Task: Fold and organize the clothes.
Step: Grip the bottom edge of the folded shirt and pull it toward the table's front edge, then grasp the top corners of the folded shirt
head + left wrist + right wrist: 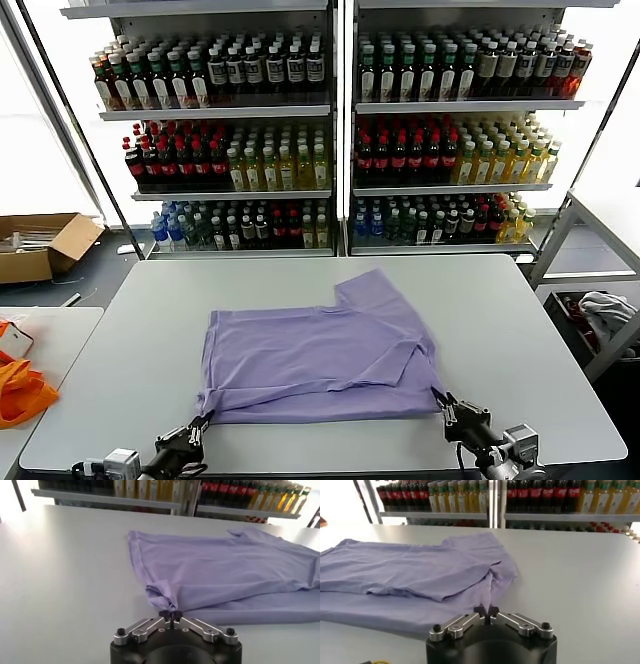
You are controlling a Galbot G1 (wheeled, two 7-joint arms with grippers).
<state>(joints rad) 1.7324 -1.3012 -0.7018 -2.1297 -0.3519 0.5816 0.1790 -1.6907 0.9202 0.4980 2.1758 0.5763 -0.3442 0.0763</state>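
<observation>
The lavender T-shirt [320,355] lies partly folded on the grey table [520,330], plain side up, one sleeve pointing to the far side. My left gripper [200,424] is shut on its near left corner, seen pinched in the left wrist view [170,614] with the shirt [225,570] spread beyond. My right gripper [445,405] is letting go of the near right corner, seen in the right wrist view [486,611] with the shirt [410,570] beyond. The right corner is lifted slightly off the table.
Shelves of bottled drinks [330,130] stand behind the table. A cardboard box [40,245] sits on the floor at far left. Orange fabric [20,390] lies on a side table at left. A white-grey cloth [605,308] lies in a bin at right.
</observation>
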